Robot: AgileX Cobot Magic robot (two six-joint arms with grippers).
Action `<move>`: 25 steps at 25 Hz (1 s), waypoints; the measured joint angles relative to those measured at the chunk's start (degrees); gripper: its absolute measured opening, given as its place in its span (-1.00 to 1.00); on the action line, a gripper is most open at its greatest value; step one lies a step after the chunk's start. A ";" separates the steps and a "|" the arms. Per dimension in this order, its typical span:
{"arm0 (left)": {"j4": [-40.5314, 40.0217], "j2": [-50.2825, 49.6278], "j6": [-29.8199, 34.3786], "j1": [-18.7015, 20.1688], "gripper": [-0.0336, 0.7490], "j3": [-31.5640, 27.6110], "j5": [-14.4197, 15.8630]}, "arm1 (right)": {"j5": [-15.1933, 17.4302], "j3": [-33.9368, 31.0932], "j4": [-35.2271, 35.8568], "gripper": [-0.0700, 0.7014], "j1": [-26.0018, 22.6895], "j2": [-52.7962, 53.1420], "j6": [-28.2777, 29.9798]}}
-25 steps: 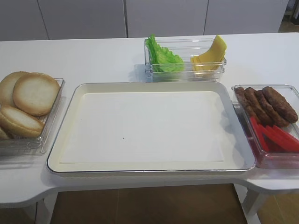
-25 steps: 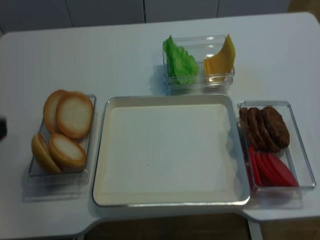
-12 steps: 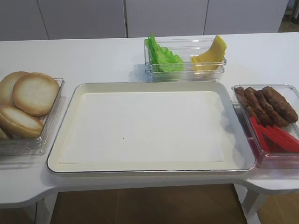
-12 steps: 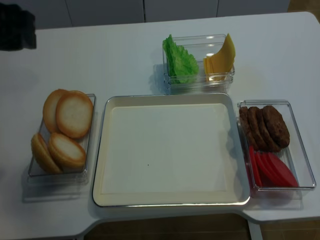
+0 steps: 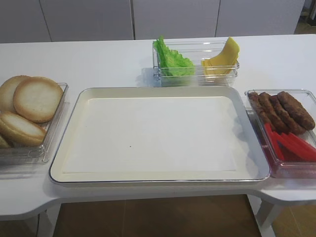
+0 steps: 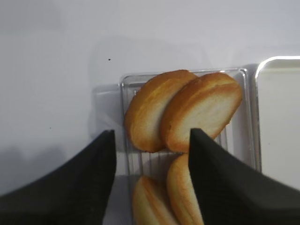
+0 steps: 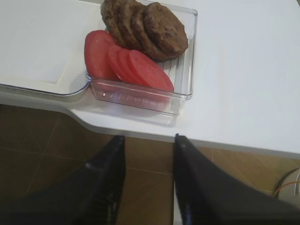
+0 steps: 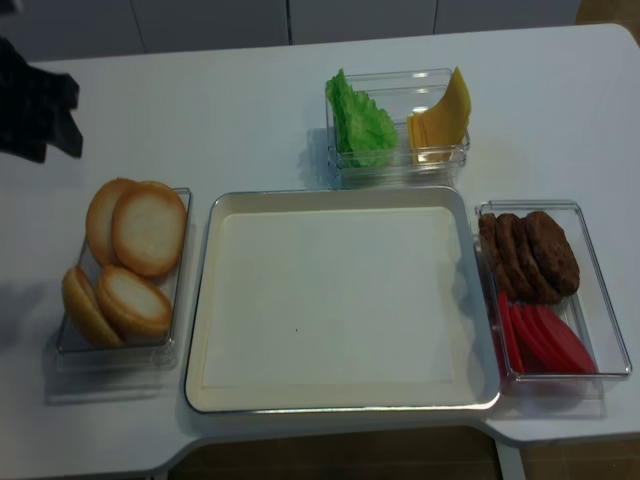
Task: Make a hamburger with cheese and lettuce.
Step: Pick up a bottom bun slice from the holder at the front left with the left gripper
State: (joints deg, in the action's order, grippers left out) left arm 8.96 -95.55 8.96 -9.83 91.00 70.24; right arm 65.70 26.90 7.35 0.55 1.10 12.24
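Nothing built yet, tray (image 5: 158, 175) bare, both arms w/ nothing held

Near to far: right gripper (image 7: 147, 183) spread, hanging off the table (image 5: 98, 64) edge by the tomato/patty box. Left gripper (image 6: 152, 154) spread too, right over the bun halves (image 6: 201, 110) in their bin; prob light & squashy, so pinch gently across the rim. Far back: lettuce (image 5: 170, 59) floppy, cheese (image 5: 222, 57) thin & bendy, take by top edge.

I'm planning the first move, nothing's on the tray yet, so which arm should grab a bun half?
Left. The left pincer is open and hovers right over the bun halves in their clear bin. The right pincer sits off the table edge near the tomato slices, on the near side.
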 joint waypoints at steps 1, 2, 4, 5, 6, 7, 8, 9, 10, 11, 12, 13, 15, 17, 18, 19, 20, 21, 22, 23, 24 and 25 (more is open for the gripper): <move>0.09 -0.89 1.48 -0.08 0.05 0.00 0.00 | 0.00 0.00 0.00 -0.09 0.00 0.00 0.00; 0.22 -1.63 2.46 -0.08 0.05 0.00 0.00 | 0.00 0.00 0.00 -0.09 0.00 0.00 0.00; 0.86 -3.15 4.33 -0.08 0.05 0.00 -0.23 | 0.00 0.00 0.00 -0.09 0.00 0.00 -0.11; 1.09 -3.93 4.99 -0.08 0.05 0.00 -0.60 | 0.00 0.00 0.00 -0.09 0.00 0.00 -0.11; 1.30 -4.57 6.02 -0.08 0.05 0.00 -0.89 | 0.00 0.00 0.00 -0.09 0.00 0.00 -0.11; 1.53 -5.29 7.39 -0.08 0.05 0.00 -1.29 | 0.00 0.00 0.00 -0.09 0.00 0.00 -0.11; 1.77 -5.95 8.86 -0.08 0.05 0.11 -1.75 | 0.00 0.00 0.00 -0.09 0.00 0.00 -0.11; 1.98 -6.39 9.96 -0.08 0.05 0.11 -2.38 | 0.00 0.00 0.00 -0.09 0.00 0.00 -0.11; 2.42 -6.90 11.19 -0.08 0.05 0.11 -3.21 | 0.00 0.00 0.00 -0.09 0.00 0.00 -0.11; 2.83 -7.26 12.20 -0.08 0.05 0.11 -4.17 | 0.00 0.00 0.00 -0.09 0.00 0.00 -0.11; 2.98 -7.64 12.83 -0.08 0.05 0.11 -5.12 | 0.00 0.00 0.00 -0.09 0.00 0.00 -0.11; 3.07 -7.83 13.20 -0.08 0.05 0.21 -5.85 | 0.00 0.00 0.00 -0.09 0.00 0.00 -0.11; 3.20 -8.32 14.32 -0.08 0.05 0.20 -6.71 | 0.00 0.00 0.00 -0.09 0.00 0.00 -0.11; 3.46 -8.77 15.96 -0.08 0.05 0.22 -6.48 | 0.00 0.00 0.00 -0.09 0.00 0.00 -0.11; 3.86 -9.05 16.91 -0.08 0.05 0.22 -5.83 | 0.00 0.00 0.00 -0.09 0.00 0.00 -0.11; 4.34 -9.22 17.80 -0.08 0.05 0.22 -5.38 | 0.00 0.00 0.00 -0.09 0.00 0.00 -0.11; 4.67 -9.50 18.38 -0.08 0.05 0.22 -4.97 | 0.00 0.00 0.00 -0.09 0.00 0.00 -0.11; 5.07 -9.77 18.92 -0.08 0.05 0.22 -4.68 | 0.00 0.00 0.00 -0.09 0.00 0.00 -0.11; 5.58 -9.81 19.28 -0.08 0.05 0.22 -4.40 | 0.00 0.00 0.00 -0.09 0.00 0.00 -0.11; 5.81 -9.81 19.50 -0.08 0.05 0.22 -4.26 | 0.00 0.00 0.00 -0.09 0.00 0.00 -0.11; 5.94 -9.81 19.96 -0.08 0.05 0.22 -3.87 | 0.00 0.00 0.00 -0.09 0.00 0.00 -0.11; 5.94 -9.81 20.42 -0.08 0.05 0.22 -3.47 | 0.00 0.00 0.00 -0.09 0.00 0.00 -0.11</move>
State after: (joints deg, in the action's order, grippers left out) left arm 14.90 -105.37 29.37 -9.91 91.22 66.78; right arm 65.70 26.90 7.35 0.55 1.10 12.13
